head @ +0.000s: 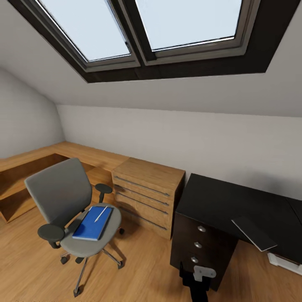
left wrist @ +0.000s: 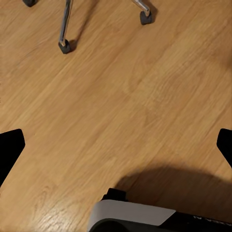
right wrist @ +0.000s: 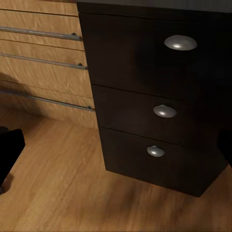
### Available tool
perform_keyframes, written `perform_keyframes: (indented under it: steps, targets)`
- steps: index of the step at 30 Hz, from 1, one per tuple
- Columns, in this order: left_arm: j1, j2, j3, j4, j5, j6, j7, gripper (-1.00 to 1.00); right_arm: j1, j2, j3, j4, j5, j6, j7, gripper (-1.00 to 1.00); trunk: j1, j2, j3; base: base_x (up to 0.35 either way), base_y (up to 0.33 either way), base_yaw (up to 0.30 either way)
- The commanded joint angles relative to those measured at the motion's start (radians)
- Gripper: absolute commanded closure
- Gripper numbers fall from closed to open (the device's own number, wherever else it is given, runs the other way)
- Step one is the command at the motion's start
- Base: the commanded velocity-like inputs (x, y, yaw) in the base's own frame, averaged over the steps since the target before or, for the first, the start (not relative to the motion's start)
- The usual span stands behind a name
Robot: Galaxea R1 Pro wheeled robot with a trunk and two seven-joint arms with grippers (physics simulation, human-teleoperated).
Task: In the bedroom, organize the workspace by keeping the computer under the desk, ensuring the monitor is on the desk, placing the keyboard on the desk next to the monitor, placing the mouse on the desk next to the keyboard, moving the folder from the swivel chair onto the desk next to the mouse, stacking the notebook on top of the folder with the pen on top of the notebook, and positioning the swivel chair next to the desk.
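Folder (head: 93, 223) lies on the swivel chair (head: 67, 201) seat, pen (head: 100, 214) atop, left of the desk (head: 235, 205); I judge my left arm nearer. Both pincers look spread, clasping nothing.

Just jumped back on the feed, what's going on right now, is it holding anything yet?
Nothing is held yet. Both grippers look open and empty: the left wrist view looks down on bare wood floor near the chair's casters, and the right wrist view faces the dark drawer unit of the desk. The swivel chair stands apart from the desk, beyond a light-wood cabinet. The blue folder lies on its seat with the pen on top. A thin dark grey pad, likely the notebook, overhangs the desk's front edge.
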Motion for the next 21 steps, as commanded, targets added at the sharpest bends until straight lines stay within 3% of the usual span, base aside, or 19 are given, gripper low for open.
perform_keyframes:
  steps: [1, 9, 21]
  targets:
    - [0.0, 0.001, -0.008, -0.002, 0.01, -0.003, 0.007, -1.0, -0.001, 0.0, -0.006, 0.002, 0.011, -0.003, -0.006, -1.0, 0.0, -0.001, -0.001, 0.0, 0.0, 0.006]
    - [0.0, 0.001, -0.006, -0.002, 0.01, -0.006, 0.01, -1.0, -0.001, 0.001, -0.006, 0.003, 0.01, -0.003, -0.006, -1.0, 0.0, -0.001, -0.001, 0.0, 0.0, 0.034]
    - [0.0, 0.003, -0.005, -0.002, 0.011, -0.006, 0.01, -1.0, -0.001, 0.006, -0.005, 0.003, 0.012, -0.005, -0.007, -1.0, 0.0, -0.001, -0.001, 0.0, 0.0, 0.254]
